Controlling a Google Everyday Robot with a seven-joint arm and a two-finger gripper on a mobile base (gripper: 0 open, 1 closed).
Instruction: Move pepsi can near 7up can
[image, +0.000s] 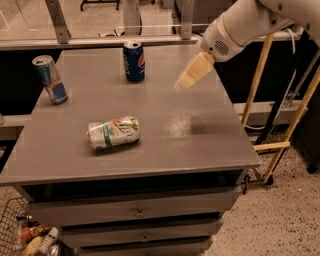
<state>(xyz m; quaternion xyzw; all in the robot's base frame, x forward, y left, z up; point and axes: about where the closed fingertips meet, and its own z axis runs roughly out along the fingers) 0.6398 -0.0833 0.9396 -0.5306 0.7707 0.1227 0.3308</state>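
Note:
The pepsi can (134, 61), dark blue with a round logo, stands upright near the back middle of the grey table (150, 135). The 7up can (113, 133), pale white and green, lies on its side toward the front left. My gripper (190, 75) hangs above the table's right back part, to the right of the pepsi can and apart from it, at the end of a white arm (240, 25) coming in from the upper right. It holds nothing that I can see.
A slim blue-and-silver can (50, 79) stands at the table's back left. Drawers (135, 212) run below the tabletop. A yellow wooden frame (280, 125) stands right of the table. A wire basket (25, 235) with items sits on the floor at the lower left.

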